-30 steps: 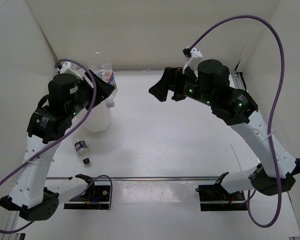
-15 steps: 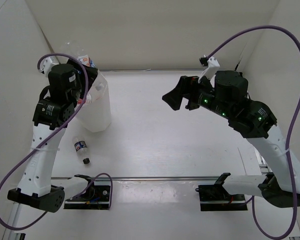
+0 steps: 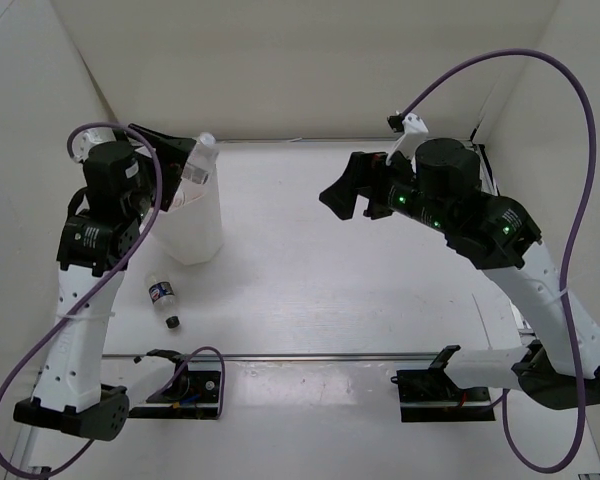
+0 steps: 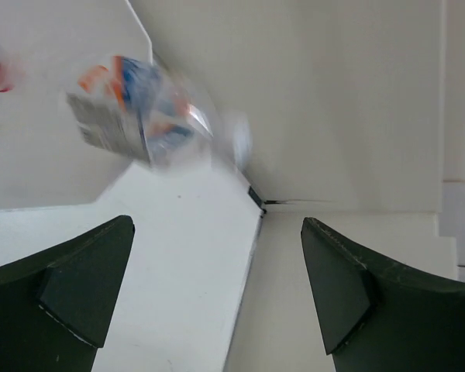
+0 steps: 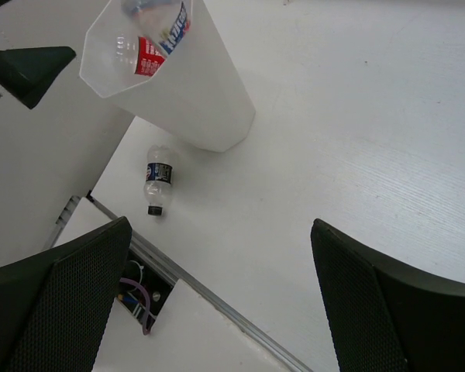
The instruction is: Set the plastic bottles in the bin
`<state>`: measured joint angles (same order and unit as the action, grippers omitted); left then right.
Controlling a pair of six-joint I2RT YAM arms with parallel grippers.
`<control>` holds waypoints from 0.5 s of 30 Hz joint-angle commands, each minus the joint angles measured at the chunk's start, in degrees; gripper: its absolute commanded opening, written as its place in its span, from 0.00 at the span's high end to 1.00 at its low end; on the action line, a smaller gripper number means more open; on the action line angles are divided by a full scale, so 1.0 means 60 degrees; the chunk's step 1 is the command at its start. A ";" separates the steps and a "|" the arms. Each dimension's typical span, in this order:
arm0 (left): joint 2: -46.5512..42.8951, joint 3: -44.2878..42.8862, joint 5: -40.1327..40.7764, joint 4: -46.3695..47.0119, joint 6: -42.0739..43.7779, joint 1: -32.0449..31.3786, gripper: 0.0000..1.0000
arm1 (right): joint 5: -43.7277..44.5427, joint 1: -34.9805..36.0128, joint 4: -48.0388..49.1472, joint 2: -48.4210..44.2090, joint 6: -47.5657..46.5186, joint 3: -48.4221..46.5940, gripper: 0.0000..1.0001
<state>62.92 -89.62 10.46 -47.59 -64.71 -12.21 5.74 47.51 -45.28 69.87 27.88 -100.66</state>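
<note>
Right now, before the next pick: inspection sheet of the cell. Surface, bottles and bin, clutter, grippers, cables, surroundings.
Surface: white table, one bottle lying on it.
Job's things: tall white translucent faceted bin upright; red-labelled clear bottle inside it; blue-white-labelled clear bottle blurred at its mouth; small dark-labelled black-capped clear bottle on its side beside the bin, apart from it.
Clutter: nothing seen.
Grippers: left gripper open, empty, by the bin's rim; right gripper open, empty, above the table.
Cables: purple cables loop from both arms.
Surroundings: white walls on three sides.
</note>
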 commanded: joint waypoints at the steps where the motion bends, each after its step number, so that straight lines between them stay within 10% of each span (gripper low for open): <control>1: -0.0772 -0.0312 -0.0527 0.0286 -0.0376 0.0130 0.00 | -0.0077 -0.0037 0.0149 0.0016 -0.0092 -0.0288 0.00; 15: -0.3511 0.3435 0.1507 -0.3224 -0.1224 0.0130 0.00 | -0.0004 -0.0125 0.0237 -0.0087 -0.0003 0.0487 0.00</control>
<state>42.39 -75.31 15.42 -54.11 -68.62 -11.73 5.41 47.05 -45.19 70.35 28.08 -98.80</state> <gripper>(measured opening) 0.998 0.998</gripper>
